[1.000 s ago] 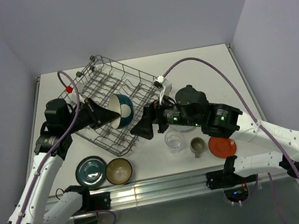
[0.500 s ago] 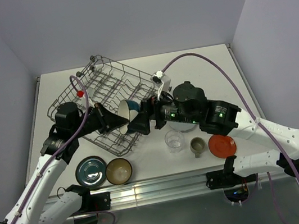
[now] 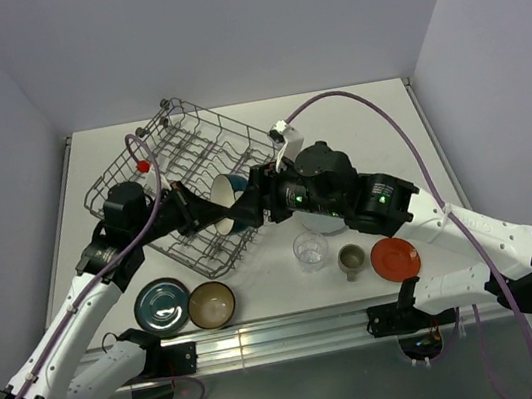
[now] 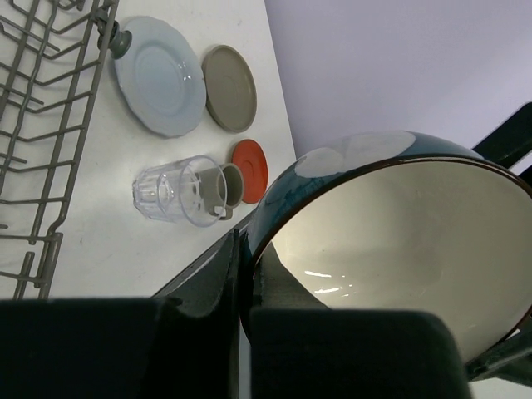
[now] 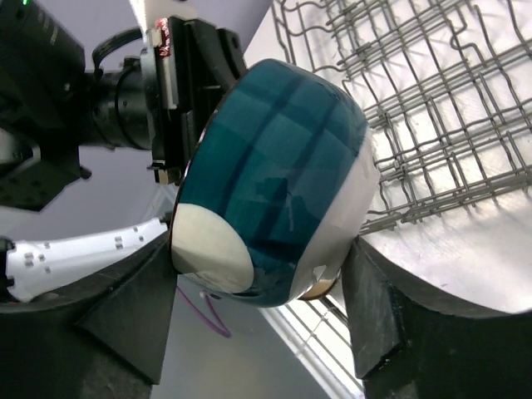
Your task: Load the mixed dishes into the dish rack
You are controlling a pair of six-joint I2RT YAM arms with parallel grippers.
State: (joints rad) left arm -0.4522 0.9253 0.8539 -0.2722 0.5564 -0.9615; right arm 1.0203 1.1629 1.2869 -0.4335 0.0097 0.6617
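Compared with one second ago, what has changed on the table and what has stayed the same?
The right arm stayed close to the dish rack; its jaws now stand on either side of the teal bowl, grip uncertain. The left arm carried that bowl slightly right, jaws shut on its rim throughout. The teal dish, brown bowl, glass, mug and red-orange saucer did not move.
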